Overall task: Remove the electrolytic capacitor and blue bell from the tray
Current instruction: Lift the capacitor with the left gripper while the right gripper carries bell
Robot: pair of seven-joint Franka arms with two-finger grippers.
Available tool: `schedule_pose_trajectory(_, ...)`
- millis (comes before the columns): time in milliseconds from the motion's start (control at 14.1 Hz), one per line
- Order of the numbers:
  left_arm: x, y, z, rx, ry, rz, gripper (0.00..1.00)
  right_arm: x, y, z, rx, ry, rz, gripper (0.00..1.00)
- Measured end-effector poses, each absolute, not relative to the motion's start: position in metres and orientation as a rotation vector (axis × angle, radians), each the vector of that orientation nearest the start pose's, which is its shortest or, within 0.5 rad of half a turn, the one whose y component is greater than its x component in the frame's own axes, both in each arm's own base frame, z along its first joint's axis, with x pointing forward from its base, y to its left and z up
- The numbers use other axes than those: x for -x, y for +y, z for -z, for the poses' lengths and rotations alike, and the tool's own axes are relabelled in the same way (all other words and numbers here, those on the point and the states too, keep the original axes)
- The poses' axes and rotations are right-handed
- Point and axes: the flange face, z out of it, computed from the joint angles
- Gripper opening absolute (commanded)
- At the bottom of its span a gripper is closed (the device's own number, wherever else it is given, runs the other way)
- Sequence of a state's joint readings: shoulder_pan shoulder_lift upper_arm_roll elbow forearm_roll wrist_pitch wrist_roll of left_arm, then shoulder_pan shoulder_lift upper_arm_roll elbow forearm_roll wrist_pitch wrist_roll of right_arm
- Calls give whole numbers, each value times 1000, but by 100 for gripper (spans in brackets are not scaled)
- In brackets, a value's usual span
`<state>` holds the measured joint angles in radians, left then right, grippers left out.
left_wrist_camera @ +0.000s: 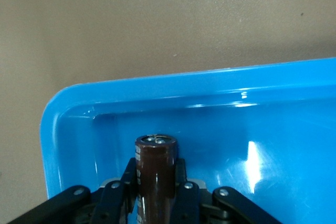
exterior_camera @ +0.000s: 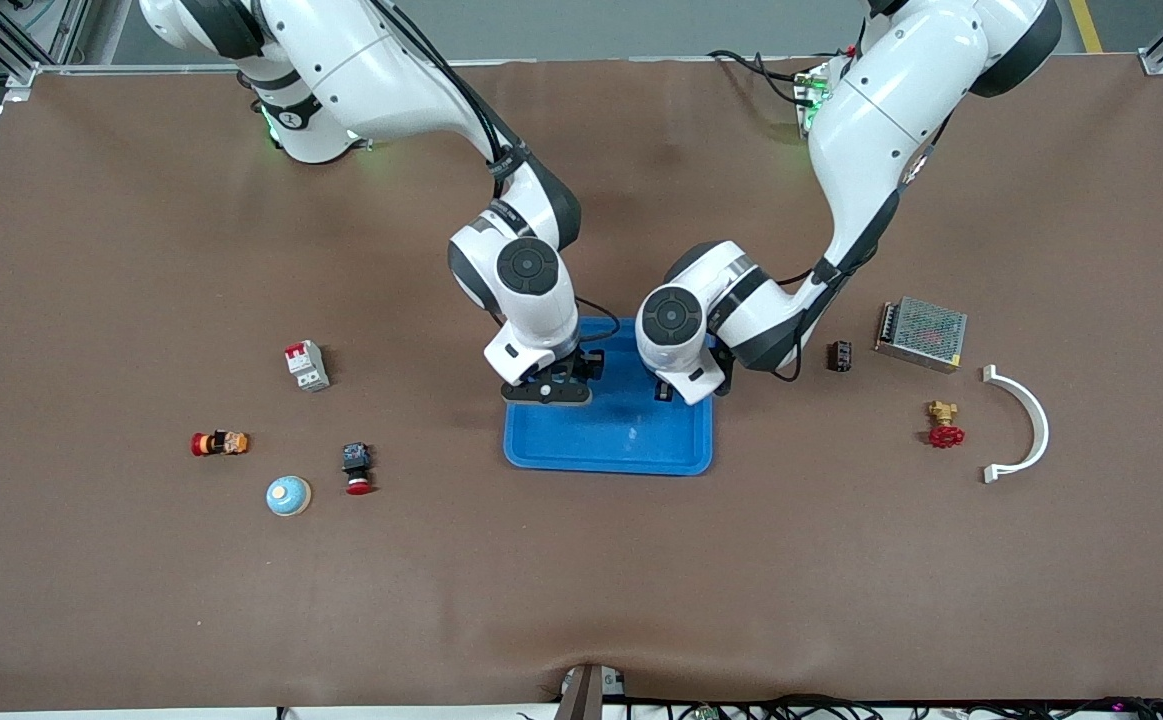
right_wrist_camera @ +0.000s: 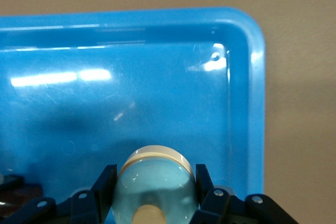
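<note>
My left gripper (exterior_camera: pixel 668 390) hangs low over the blue tray (exterior_camera: pixel 631 445), at the end nearer the left arm. In the left wrist view it (left_wrist_camera: pixel 155 169) is shut on a dark brown cylindrical capacitor (left_wrist_camera: pixel 155 179) just above the tray floor near a corner of the rim (left_wrist_camera: pixel 210 80). My right gripper (exterior_camera: pixel 548 388) is over the tray's other end. In the right wrist view it (right_wrist_camera: pixel 155 179) is shut on a light blue dome bell (right_wrist_camera: pixel 156 184) with a cream knob, close to the tray rim (right_wrist_camera: pixel 254 77). Both held things are hidden in the front view.
A second light blue bell (exterior_camera: pixel 288 495), a red pushbutton (exterior_camera: pixel 357 468), a red-and-white breaker (exterior_camera: pixel 306 365) and a small orange part (exterior_camera: pixel 219 443) lie toward the right arm's end. A black part (exterior_camera: pixel 841 355), power supply (exterior_camera: pixel 921 333), brass valve (exterior_camera: pixel 943 425) and white curved bracket (exterior_camera: pixel 1026 425) lie toward the left arm's end.
</note>
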<state>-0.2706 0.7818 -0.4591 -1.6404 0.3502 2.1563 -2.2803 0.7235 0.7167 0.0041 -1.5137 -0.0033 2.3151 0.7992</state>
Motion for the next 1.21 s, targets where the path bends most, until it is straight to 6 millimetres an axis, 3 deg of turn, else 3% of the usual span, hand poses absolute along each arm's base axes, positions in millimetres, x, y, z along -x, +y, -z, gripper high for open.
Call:
schedule_pose_trajectory(214, -526, -409, -181, 2282, -1919, -96, 0, -555, 458, -292, 3108, 84, 61, 57)
schedule_pose_trajectory(498, -536, -405, -195, 2332, -1807, -91, 0, -590, 395, -362, 3104, 13, -75, 57)
schedule_pose_trajectory(854, -565, -395, -236, 2417, -1691, -77, 0, -636, 248, -445, 3078, -171, -213, 57)
schedule_pose_trajectory(1210, -577, -380, -253, 2511, -1528, -91, 0, -647, 136, -475, 3044, -306, -284, 57)
